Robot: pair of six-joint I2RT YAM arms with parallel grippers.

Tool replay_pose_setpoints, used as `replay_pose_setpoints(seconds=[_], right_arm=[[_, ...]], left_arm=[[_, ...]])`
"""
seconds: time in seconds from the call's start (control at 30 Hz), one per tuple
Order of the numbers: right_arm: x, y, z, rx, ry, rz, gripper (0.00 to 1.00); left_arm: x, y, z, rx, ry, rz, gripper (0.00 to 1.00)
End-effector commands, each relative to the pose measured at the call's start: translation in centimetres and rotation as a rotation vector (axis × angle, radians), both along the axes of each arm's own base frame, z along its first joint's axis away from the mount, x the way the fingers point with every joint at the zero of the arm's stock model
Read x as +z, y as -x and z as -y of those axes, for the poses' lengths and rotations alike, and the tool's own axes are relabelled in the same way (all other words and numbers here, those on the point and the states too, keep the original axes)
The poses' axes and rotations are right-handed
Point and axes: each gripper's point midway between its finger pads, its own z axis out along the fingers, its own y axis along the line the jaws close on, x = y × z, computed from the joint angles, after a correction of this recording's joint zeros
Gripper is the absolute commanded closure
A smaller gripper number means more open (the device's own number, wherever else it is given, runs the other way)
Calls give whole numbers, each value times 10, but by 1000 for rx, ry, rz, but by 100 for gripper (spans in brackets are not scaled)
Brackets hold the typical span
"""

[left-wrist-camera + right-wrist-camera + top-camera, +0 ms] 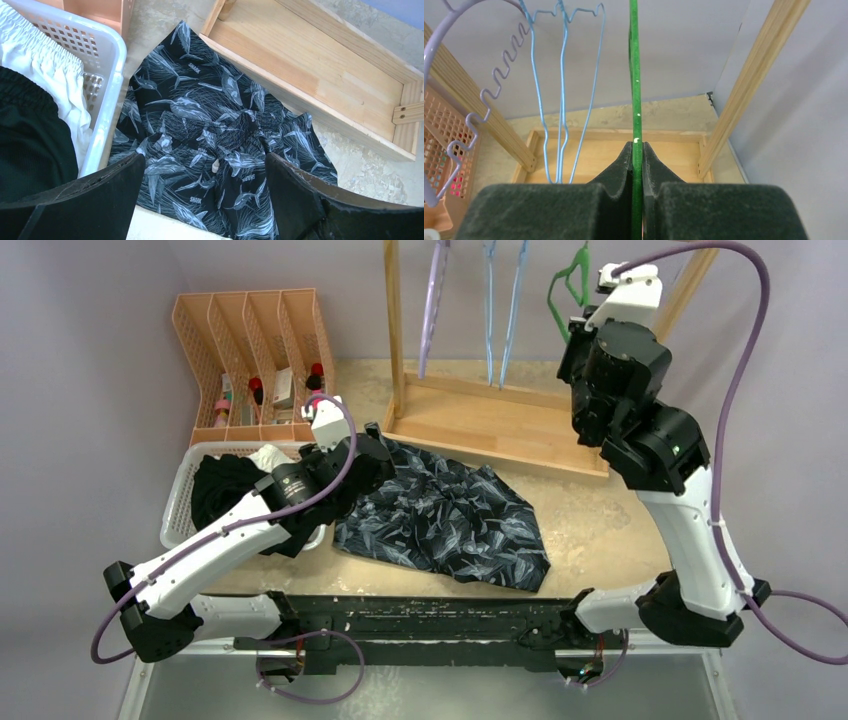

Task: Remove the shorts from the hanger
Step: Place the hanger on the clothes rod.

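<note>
R arm (680,500) rears up closest to the top cam, elbow bent, wrist high by the rack's right upright. L arm (220,540) reaches low & fwd over the basket's near corner. Table (600,520) is beige & mottled. Wooden rack (500,425) stands at the back w/ a tray-like base. Dark shorts (440,515), w/ a pale shark print, lie spread & rumpled on the table, off any hanger, between basket & rack base. One edge lies against the basket wall, and the far edge seems to touch the base's front rail in the L wrist view. White basket (175,510) sits left of them, w/ an orange organizer (250,350) behind it, small items in its slots. In the basket are black shorts (220,485), w/ white shorts (30,55) just beside them on the far side. Purple hanger (433,300) & blue hangers (490,310) hang on the rack. L gripper (205,165) hovers over the dark shorts, jaws wide, gripping nothing. R gripper (637,160) has its jaws narrow, pinching the thin green hanger (634,75), which runs straight up from between the pads.
</note>
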Motion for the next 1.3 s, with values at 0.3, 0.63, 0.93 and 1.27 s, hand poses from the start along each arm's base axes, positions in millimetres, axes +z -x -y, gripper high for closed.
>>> replay_pose_setpoints(seconds=[0.3,0.63,0.93,1.27], right_arm=[[-10,-40,2,157,-25,-38,100],[-30,-47,18,103,-75,-83,100],[-49,-18,41,10,-160,-46,99],[-72,0,35,95,-178,-38,46]], left_arm=[[1,0,-4,11,14,18,11],[0,0,-4,-1,0,15,10],[9,6,-13,28,80,53,5],[5,12,-11,20,103,22,5]])
